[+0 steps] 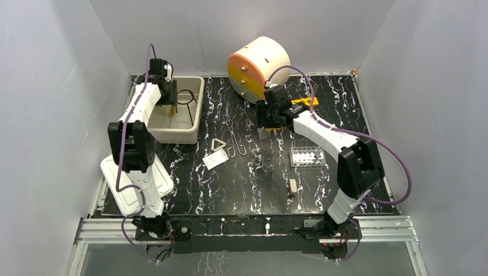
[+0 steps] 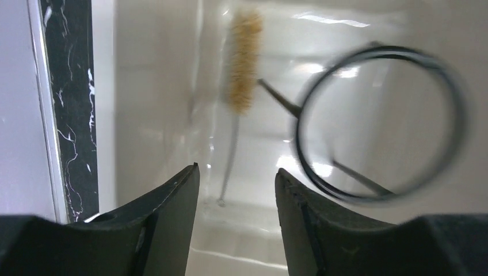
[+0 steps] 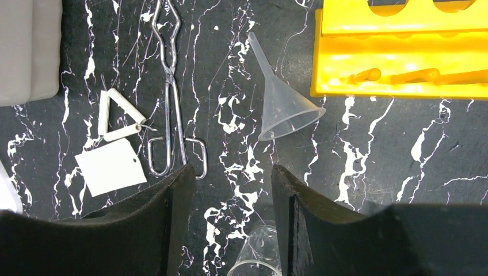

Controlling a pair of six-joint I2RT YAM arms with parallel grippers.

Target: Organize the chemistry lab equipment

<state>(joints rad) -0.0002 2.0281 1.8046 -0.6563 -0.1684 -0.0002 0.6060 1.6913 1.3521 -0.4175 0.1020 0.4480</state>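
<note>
Left wrist: left gripper [image 2: 236, 172], jaws apart, empty, over white tub [image 2: 149, 86] holding black ring with legs [image 2: 380, 123] and bristle brush [image 2: 244, 60]. Right wrist: right gripper [image 3: 228, 172], likewise parted, empty, above clear funnel [image 3: 285, 109], thin metal tongs [image 3: 172, 103], clay triangle [image 3: 118, 115] and white square pad [image 3: 110, 167] on black table [image 3: 374, 161].

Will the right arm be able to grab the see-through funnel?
Probably yes. The open right pincer hovers near the funnel, which lies uncovered; only the yellow rack sits close beside it.
</note>
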